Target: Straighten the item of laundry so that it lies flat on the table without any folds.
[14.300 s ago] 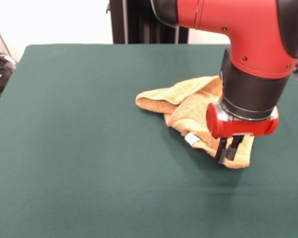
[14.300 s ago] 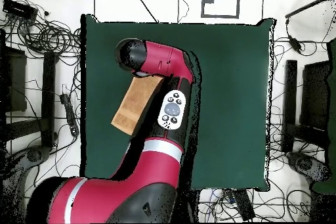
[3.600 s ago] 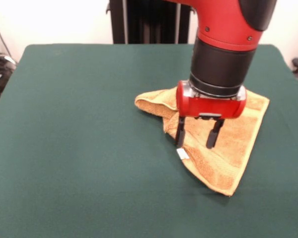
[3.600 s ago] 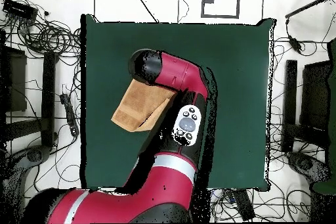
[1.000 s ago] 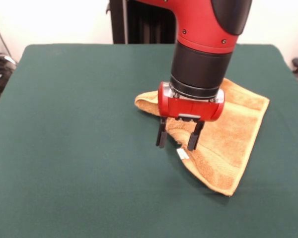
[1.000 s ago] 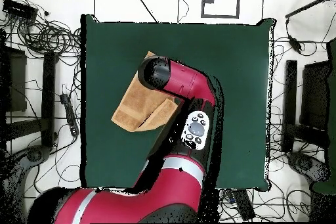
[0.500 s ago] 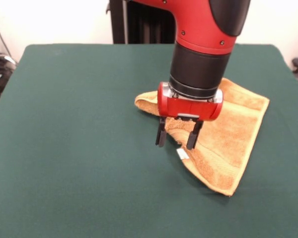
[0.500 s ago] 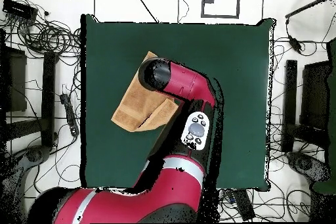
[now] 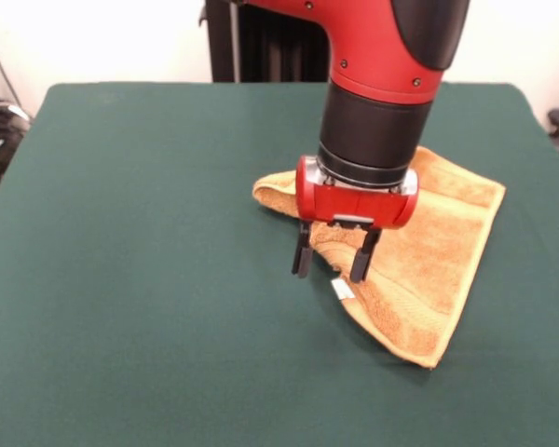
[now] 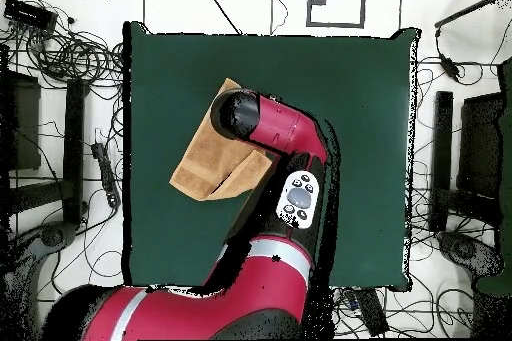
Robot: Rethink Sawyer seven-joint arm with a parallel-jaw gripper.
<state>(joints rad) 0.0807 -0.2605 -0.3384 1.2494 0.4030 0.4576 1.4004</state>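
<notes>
- The towel (image 9: 419, 251) is lying folded on the desk (image 9: 140, 279), its long axis pointing toward 5 o'clock in the front view.
- The tool (image 9: 333, 265) is hanging wide apart, empty, over the towel's 9 o'clock edge.

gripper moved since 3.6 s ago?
Yes. In the front view the gripper has shifted toward the picture's left, from over the towel to its folded edge by the white tag. It is open, holding nothing.

The towel (image 9: 419, 251) is looped terry cloth, rough and matt, with a flatter woven band near its edge. The surface (image 9: 149, 279) wears smooth, matt, felt-like cloth. The arm (image 9: 382, 56) has glossy red and black plastic shells; the hand (image 9: 333, 264) has matt black fingers.
</notes>
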